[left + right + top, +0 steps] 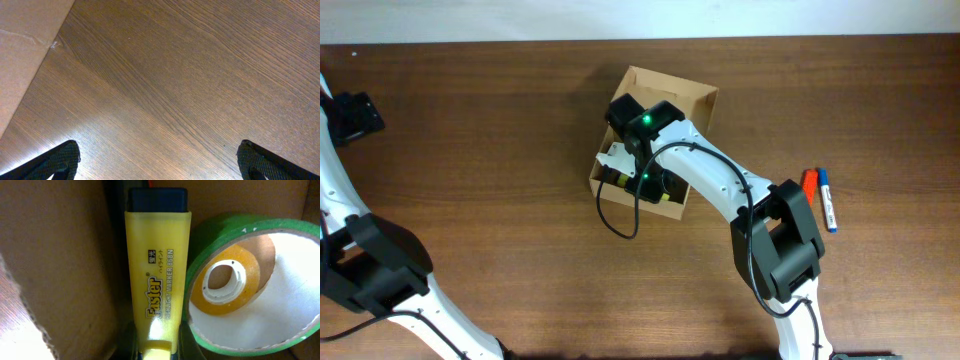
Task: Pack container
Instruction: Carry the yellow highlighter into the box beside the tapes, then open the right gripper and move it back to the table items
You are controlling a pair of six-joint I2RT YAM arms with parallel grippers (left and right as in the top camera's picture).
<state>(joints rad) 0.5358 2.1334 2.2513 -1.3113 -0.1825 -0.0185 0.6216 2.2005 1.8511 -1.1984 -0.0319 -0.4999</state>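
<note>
The tan cardboard container [672, 88] stands open at the table's middle back. My right gripper [642, 176] reaches down into it. In the right wrist view the gripper [156, 352] is shut on a yellow highlighter [157, 275] with a dark blue cap, held against the container's wall [60, 255]. Beside it in the container lies a green tape roll [197, 315] with a smaller yellow tape roll [226, 282] inside it. My left gripper [352, 114] is at the far left, open and empty over bare wood [160, 162].
A red marker [810, 182] and a blue marker [827, 200] lie on the table to the right of the container. A tan surface [25, 45] borders the wood at the upper left of the left wrist view.
</note>
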